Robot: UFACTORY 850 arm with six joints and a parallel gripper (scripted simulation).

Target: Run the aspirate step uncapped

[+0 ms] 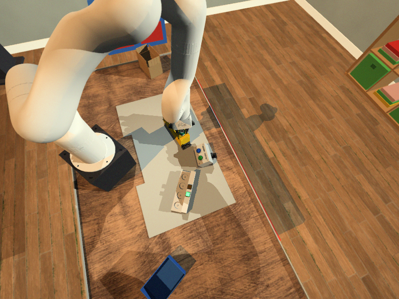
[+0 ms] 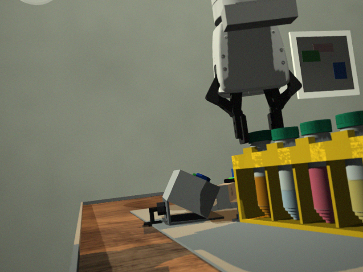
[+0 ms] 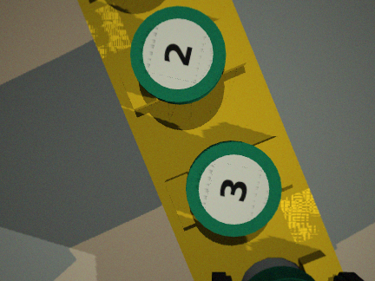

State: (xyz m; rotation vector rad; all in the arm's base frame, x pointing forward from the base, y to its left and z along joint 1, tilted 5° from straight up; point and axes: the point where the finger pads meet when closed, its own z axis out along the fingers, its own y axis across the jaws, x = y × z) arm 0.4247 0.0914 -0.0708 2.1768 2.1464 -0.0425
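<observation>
- Hovering over our yellow decapping station (image 1: 184, 139) (image 2: 300, 159) (image 3: 148, 143), we've got the gripper (image 1: 182, 132) (image 2: 259, 134) (image 3: 285, 277) spread either side of cap 4 (image 2: 260, 135) (image 3: 282, 275), not pinching it.
- We can see cap 1 (image 2: 353, 118), cap 2 (image 2: 315, 127) (image 3: 178, 54) and cap 3 (image 2: 285, 133) (image 3: 233, 189) sitting on their tubes too.
- From above, our cap tray (image 1: 192, 176) (image 2: 224, 191) is at the station's 6 o'clock, green lamp (image 1: 187, 194) lit; the key housing (image 1: 206, 156) (image 2: 187, 193) is around 4.

- Warm light falls across the brown plank floor (image 1: 244, 48), and shadows stretch over it!
- Grey-green walls (image 1: 347, 19) (image 2: 111, 87) rise here, white baseboard (image 1: 328, 28) below.
- A framed picture (image 2: 355, 61) hangs there.
- Wooden shelves (image 1: 352, 68) hold a green bin (image 1: 369, 71).
</observation>
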